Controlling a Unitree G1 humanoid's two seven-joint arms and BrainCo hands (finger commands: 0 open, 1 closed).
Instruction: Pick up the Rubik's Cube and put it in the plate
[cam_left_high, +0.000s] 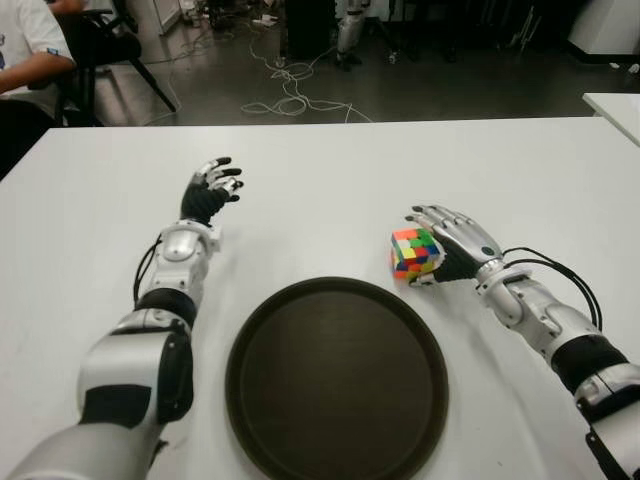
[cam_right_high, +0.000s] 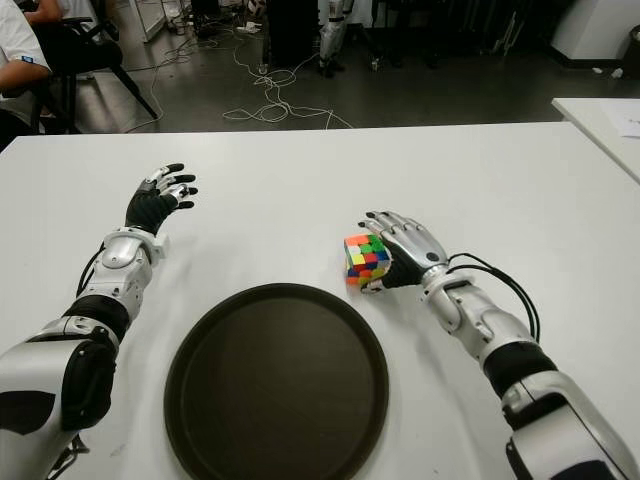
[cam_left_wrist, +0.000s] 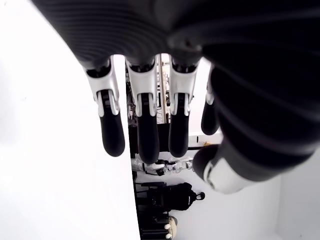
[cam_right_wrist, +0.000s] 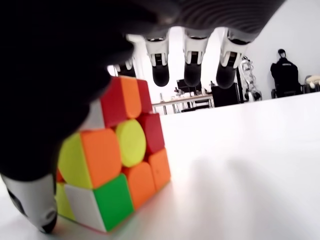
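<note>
The Rubik's Cube (cam_left_high: 415, 252) sits on the white worktop (cam_left_high: 330, 180), just left of the right robot hand (cam_left_high: 452, 245), whose fingers are spread above it without clamping. The left robot hand (cam_left_high: 208, 195) shows far left of the plate (cam_left_high: 337, 378), fingers relaxed.

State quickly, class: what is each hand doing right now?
Left hand: open, holding nothing, over the table left of the plate.
Right hand: open, fingers over the cube, not yet closed on it.

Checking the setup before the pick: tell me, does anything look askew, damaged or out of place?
Nothing stands out. The Rubik's Cube sits intact on the white table, beside the right hand, whose fingers are open over it. The dark plate lies flat, with nothing in it. The left hand shows open, farther left.
</note>
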